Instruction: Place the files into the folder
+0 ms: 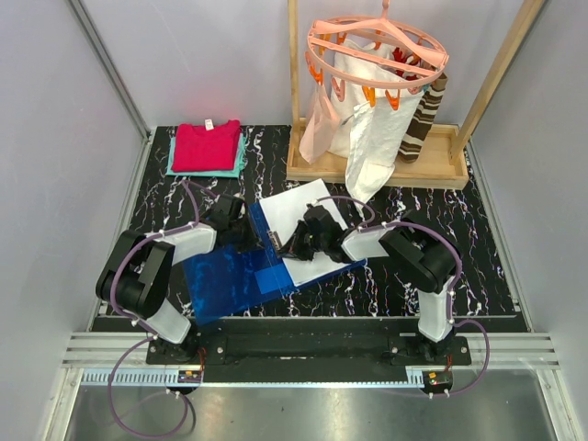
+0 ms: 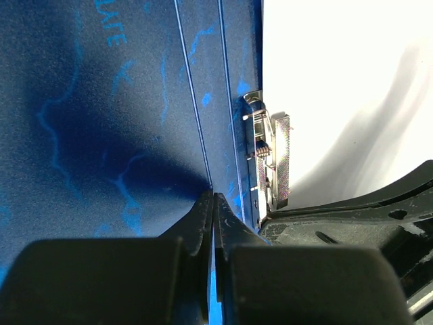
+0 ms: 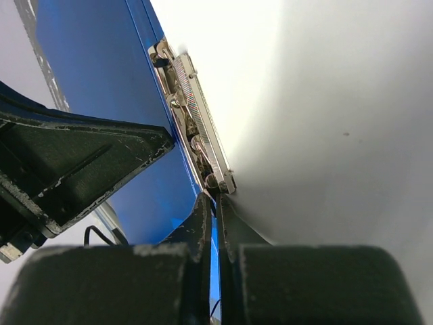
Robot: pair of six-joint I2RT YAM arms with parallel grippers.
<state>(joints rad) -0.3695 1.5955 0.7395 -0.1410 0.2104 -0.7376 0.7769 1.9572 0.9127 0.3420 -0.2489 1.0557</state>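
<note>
The blue folder (image 1: 230,280) lies open on the dark marbled table, its left cover spread toward the near edge. White files (image 1: 299,204) rest on its right half beside the metal clip (image 3: 196,115). My left gripper (image 1: 255,241) is shut, its tips (image 2: 213,196) down on the blue cover (image 2: 101,135) just left of the clip (image 2: 267,156). The right gripper (image 1: 285,248) is also shut, its tips (image 3: 216,198) at the near end of the clip, with the white sheet (image 3: 325,101) to its right. Neither holds anything that I can see.
Folded red and teal cloths (image 1: 207,147) lie at the back left. A wooden rack (image 1: 377,170) at the back right carries a round peg hanger (image 1: 377,46) with white garments hanging low. Grey walls close in both sides.
</note>
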